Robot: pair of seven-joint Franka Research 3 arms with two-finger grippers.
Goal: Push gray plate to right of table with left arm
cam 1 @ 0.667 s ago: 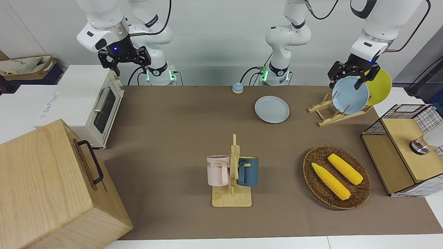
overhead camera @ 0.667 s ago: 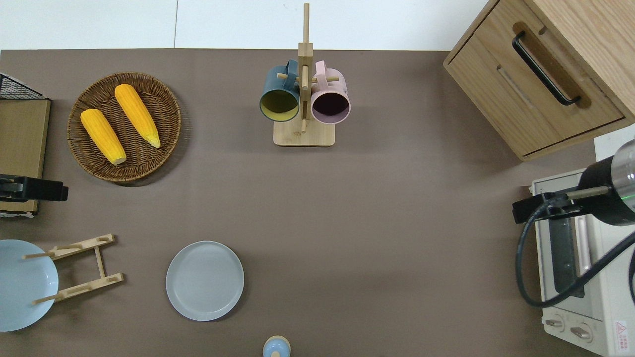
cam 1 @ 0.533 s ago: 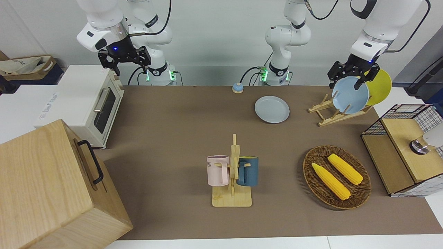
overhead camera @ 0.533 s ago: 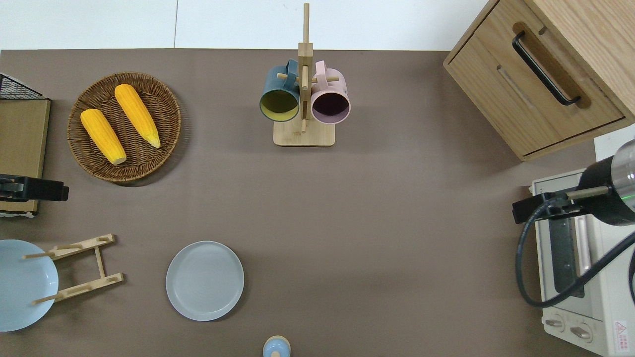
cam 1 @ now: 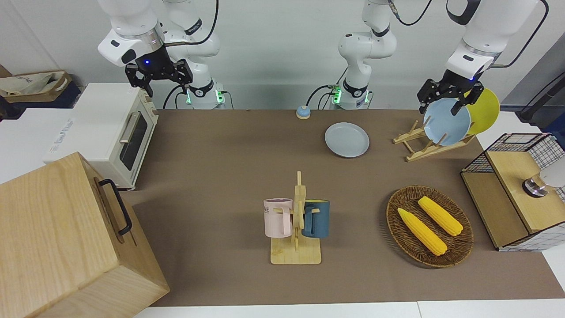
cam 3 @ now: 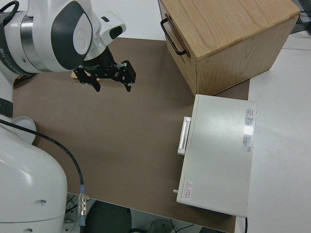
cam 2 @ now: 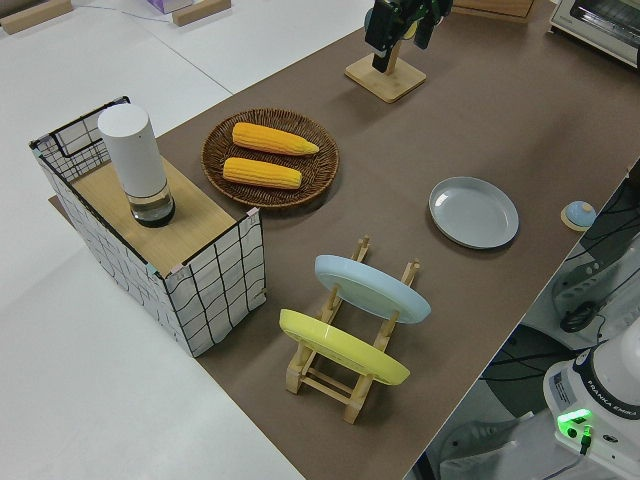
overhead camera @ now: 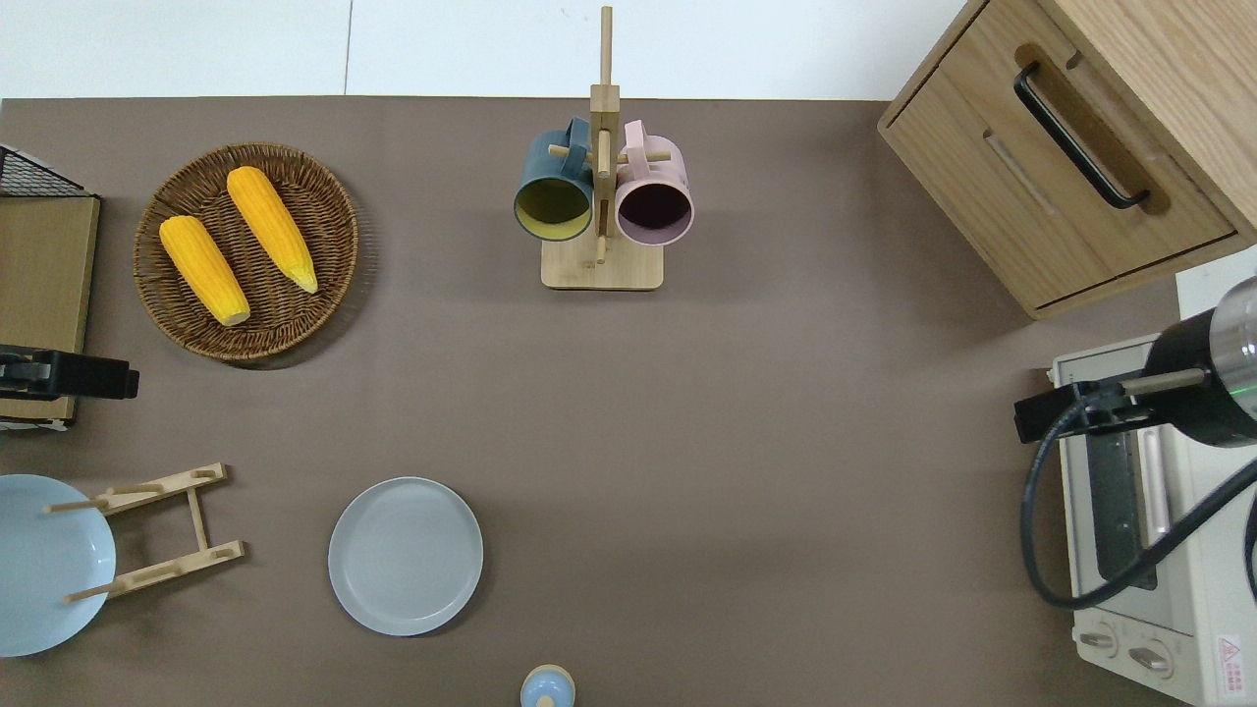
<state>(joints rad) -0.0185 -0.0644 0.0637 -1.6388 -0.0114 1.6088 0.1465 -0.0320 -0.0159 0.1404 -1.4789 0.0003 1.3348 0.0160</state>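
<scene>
The round, shallow, pale gray-blue plate point(overhead camera: 406, 556) with a low rim lies flat on the desk point(overhead camera: 746, 471), which is a wide rectangle covered with a matte brown sheet. The plate is close to the robots' edge, toward the left arm's end, and nothing touches it. Just beside it, nearer to the robots, stands a small blue bell-shaped button point(overhead camera: 547, 686). Toward the left arm's end from the plate there is a wooden rack of thin slats point(cam 1: 423, 143); a smooth sky-blue plate point(cam 1: 446, 121) and a yellow plate point(cam 1: 484, 110) lean tilted in it.

The glossy white left arm point(cam 1: 485, 31) holds its small black left gripper point(cam 1: 445, 102) up in the air, over the end of the desk near the rack. Its fingers point(cam 1: 455, 107) stand wide apart and hold nothing. The right arm point(cam 1: 132, 31) is parked; the fingers of the right gripper point(cam 3: 112, 85) are also spread wide and empty.

Farther from the robots than the gray plate, a round woven wicker basket point(overhead camera: 334, 295) holds two yellow corn cobs point(overhead camera: 270, 226). In the middle of the desk a wooden mug stand point(overhead camera: 602, 263) carries a dark blue mug point(overhead camera: 553, 191) and a pink mug point(overhead camera: 656, 196).
</scene>
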